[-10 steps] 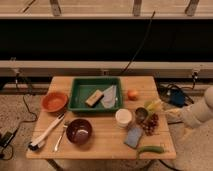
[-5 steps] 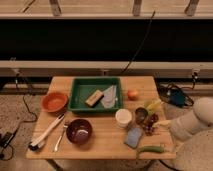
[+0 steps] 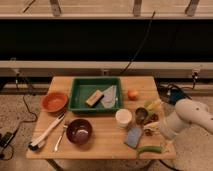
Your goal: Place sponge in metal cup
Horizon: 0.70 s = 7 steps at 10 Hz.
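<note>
The flat blue-grey sponge [image 3: 133, 136] lies on the wooden table [image 3: 100, 147] near the front edge, right of centre. The small dark metal cup [image 3: 141, 115] stands upright just behind it, next to the white cup [image 3: 123, 118]. My white arm [image 3: 187, 117] reaches in from the right over the table's right edge. My gripper [image 3: 160, 131] is at its lower end, just right of the sponge and in front of the metal cup.
A green tray [image 3: 80, 102] at the back holds a tan block [image 3: 94, 98] and a grey folded cloth [image 3: 109, 96]. An orange bowl [image 3: 54, 101], dark bowl [image 3: 79, 131], brush [image 3: 45, 132] and spoon [image 3: 60, 137] are at left. Fruit [image 3: 132, 94], grapes [image 3: 151, 119] and a green vegetable [image 3: 150, 149] are at right.
My arm has swung in from the right edge and down toward the table's front right, closer to the sponge. The objects on the table have not moved.
</note>
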{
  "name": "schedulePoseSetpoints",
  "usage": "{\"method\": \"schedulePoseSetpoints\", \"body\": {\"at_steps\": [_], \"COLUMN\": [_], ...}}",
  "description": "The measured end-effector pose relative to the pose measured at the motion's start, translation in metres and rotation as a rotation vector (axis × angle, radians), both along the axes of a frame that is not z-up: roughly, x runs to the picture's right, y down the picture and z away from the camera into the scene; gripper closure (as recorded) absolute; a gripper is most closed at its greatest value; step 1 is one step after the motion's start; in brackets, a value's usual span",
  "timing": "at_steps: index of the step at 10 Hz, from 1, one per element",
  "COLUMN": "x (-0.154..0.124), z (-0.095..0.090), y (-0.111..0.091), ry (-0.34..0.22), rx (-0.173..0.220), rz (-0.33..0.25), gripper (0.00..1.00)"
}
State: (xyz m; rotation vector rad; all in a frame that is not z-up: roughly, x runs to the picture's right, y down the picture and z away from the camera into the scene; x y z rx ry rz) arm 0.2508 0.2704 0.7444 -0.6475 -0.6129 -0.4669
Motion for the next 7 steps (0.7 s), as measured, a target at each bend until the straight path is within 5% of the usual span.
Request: {"method": "schedulePoseSetpoints", "body": {"at_steps": [3, 7], "x": [-0.010, -0.023], "z": [0.029, 0.042], "y": [-0.009, -0.014], "ry": [-0.016, -0.037], "rx": [-0.020, -0.027], "rz": [-0.009, -0.008], "gripper": [0.22, 0.22]}}
